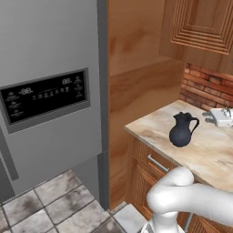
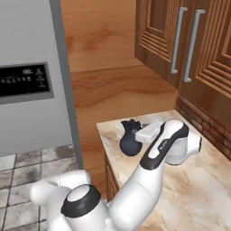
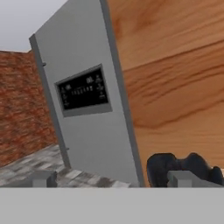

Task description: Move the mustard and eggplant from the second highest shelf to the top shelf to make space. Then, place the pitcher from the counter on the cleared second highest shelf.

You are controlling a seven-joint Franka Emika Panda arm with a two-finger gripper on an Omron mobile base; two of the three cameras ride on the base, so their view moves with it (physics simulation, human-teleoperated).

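The dark pitcher [image 1: 182,131] stands upright on the beige counter [image 1: 152,126] near its left front corner, handle turned to the right. My gripper [image 1: 210,117] hovers open just to its right, above the counter, with nothing between the fingers. From the right base view the pitcher [image 2: 130,139] sits just to the left of the gripper [image 2: 143,131]. In the hand view the pitcher's rim and handle [image 3: 168,166] show beside the right fingertip [image 3: 181,177]. The fridge door [image 1: 50,95] is closed, so the mustard, eggplant, second highest shelf and top shelf are hidden.
A tall wood panel [image 1: 136,86] separates the fridge from the counter. Wooden wall cabinets [image 2: 189,49] hang above the counter, with a red brick wall [image 1: 202,88] behind it. Grey floor tiles [image 1: 50,205] lie in front of the fridge.
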